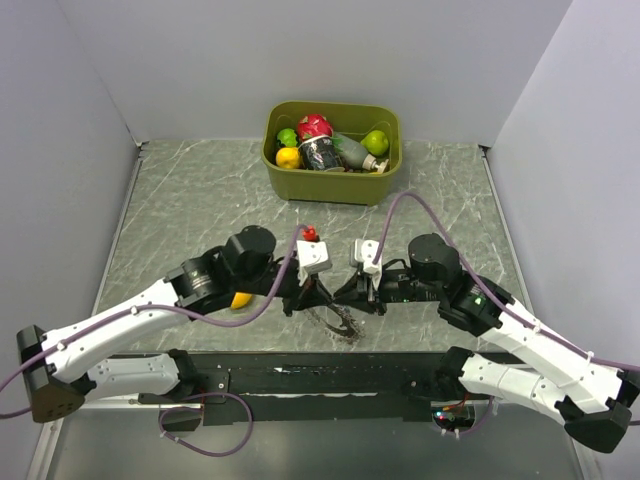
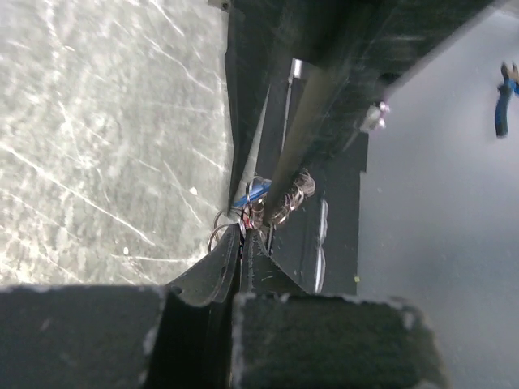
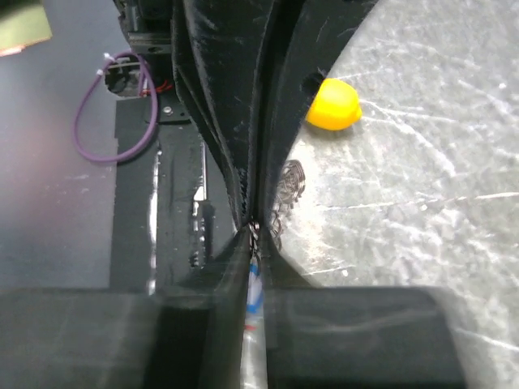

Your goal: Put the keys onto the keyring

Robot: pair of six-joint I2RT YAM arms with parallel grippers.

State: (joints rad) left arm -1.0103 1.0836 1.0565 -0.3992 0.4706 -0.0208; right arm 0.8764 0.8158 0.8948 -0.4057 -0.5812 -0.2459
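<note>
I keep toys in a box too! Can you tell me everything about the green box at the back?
The green box is an olive tub, plastic by the look, with rounded corners and a thick rim. It stands upright with no lid at the far middle of the grey marbled table. It is crammed: a red fruit, a yellow fruit, a green fruit, a dark cup. Only its load and the table touch it.

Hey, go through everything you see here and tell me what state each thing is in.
keys: bunched where both claws meet
keyring: at the claws, lifted or resting unclear
left claw: shut, tips at the keys
right claw: nearly closed, hold unclear
lemon: lying free on the table
bin: upright, full of items
</note>
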